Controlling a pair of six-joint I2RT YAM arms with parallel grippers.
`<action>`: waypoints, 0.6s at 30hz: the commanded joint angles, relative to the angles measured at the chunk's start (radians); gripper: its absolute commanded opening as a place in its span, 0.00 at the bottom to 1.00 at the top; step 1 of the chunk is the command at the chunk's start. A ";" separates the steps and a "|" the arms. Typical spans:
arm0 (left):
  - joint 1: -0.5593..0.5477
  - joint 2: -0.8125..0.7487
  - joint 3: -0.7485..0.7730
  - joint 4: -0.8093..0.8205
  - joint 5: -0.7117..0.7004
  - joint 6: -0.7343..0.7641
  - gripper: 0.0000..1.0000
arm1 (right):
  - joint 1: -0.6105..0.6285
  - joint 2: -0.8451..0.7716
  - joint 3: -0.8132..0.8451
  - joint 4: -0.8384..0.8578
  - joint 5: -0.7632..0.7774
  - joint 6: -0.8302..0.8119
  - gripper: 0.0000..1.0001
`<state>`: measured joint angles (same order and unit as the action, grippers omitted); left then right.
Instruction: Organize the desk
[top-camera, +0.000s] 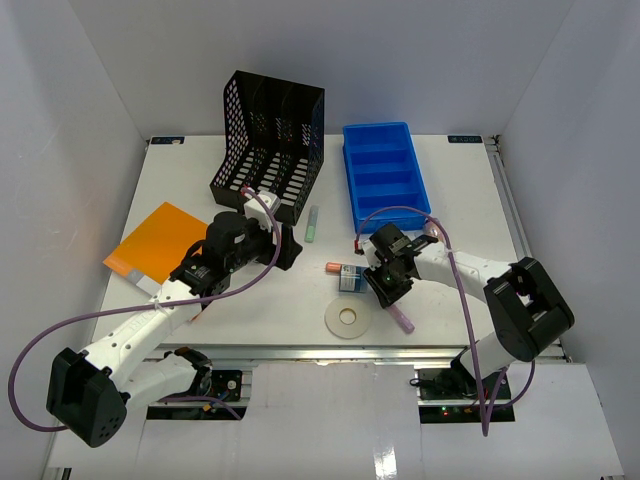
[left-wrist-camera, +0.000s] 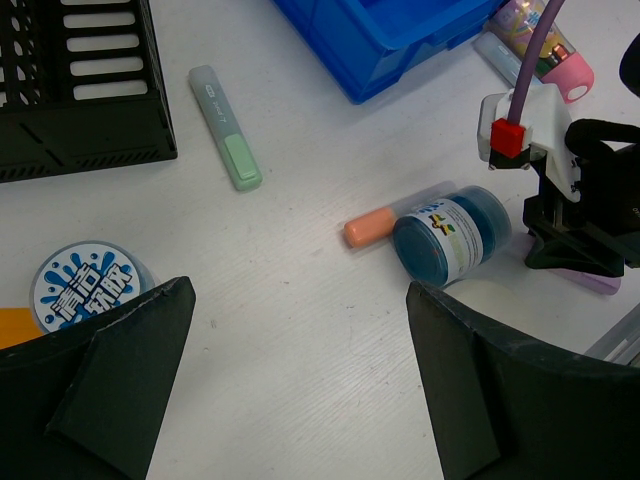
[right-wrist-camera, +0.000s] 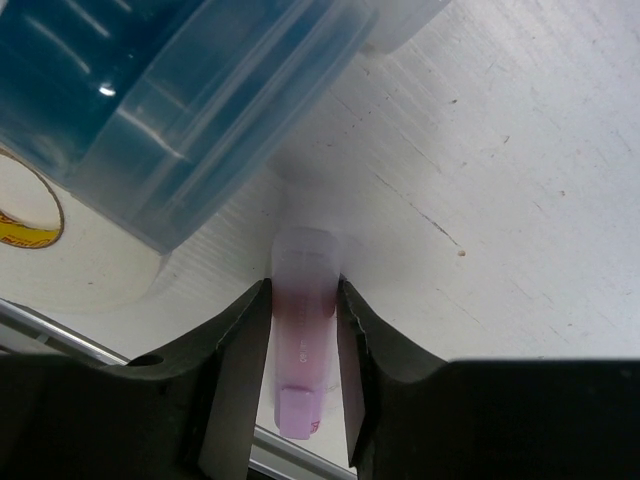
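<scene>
Pink plastic sits between the fingers of the right gripper (right-wrist-camera: 303, 300): they are clamped on the sides of a pink marker (right-wrist-camera: 303, 345), which lies flat on the table (top-camera: 465, 200) close to its near rail. Just beside it a blue jar (top-camera: 349, 278) lies on its side, with a white tape ring (top-camera: 348, 319) near it. The table itself spreads out in front of both arms, and its things are scattered. A green marker (top-camera: 311, 224) lies between the black mesh rack (top-camera: 268, 145) and the blue tray (top-camera: 383, 172), and an orange folder (top-camera: 155, 243) sits at the left. The left gripper (left-wrist-camera: 300, 290) hovers over the middle of the table with its fingers wide apart and nothing between them. The step in hand looks like the pickup of the pink marker, with the grip made and the marker not yet off the surface. The next move would call for a straight lift that keeps clear of the jar, since a knock could set it rolling. After that comes a carry back to the blue tray, probably to drop the marker lengthwise into one compartment.
</scene>
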<state>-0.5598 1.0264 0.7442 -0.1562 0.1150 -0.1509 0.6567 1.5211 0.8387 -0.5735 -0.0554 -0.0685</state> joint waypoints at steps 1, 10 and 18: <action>0.001 -0.019 -0.011 0.010 0.011 -0.006 0.98 | 0.005 0.001 0.033 -0.005 0.010 -0.013 0.36; 0.001 0.001 -0.012 0.021 0.061 -0.016 0.98 | -0.002 -0.090 0.024 0.051 0.081 -0.136 0.26; 0.001 0.004 -0.016 0.031 0.083 -0.022 0.98 | -0.082 -0.201 0.114 0.010 -0.120 -0.409 0.08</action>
<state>-0.5598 1.0385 0.7426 -0.1490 0.1660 -0.1608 0.6350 1.3943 0.8635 -0.5528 -0.0493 -0.2773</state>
